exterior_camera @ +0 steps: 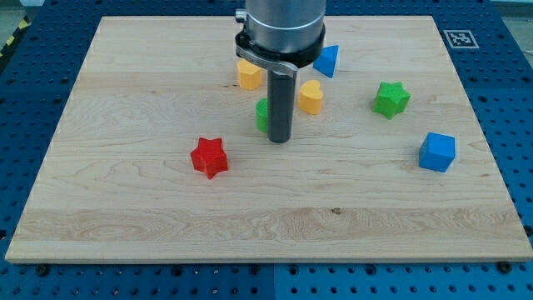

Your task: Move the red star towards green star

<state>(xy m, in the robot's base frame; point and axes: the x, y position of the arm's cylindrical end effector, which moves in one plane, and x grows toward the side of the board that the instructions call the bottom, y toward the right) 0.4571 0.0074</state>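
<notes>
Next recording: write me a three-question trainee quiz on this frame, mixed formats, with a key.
1. True or false: my tip touches the red star.
2. Which block lies nearest the view's right edge? A) green star B) blue cube C) yellow heart
3. Fill in: the rod partly hides a ____ block.

Key: 1 false, the tip stands apart, toward the view's right of the red star. 2 B. 3 green.

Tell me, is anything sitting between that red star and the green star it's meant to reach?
Yes. On the straight line from the red star to the green star stands only my tip; a green block half hidden behind the rod and a yellow heart-like block lie off it, toward the view's top.
</notes>
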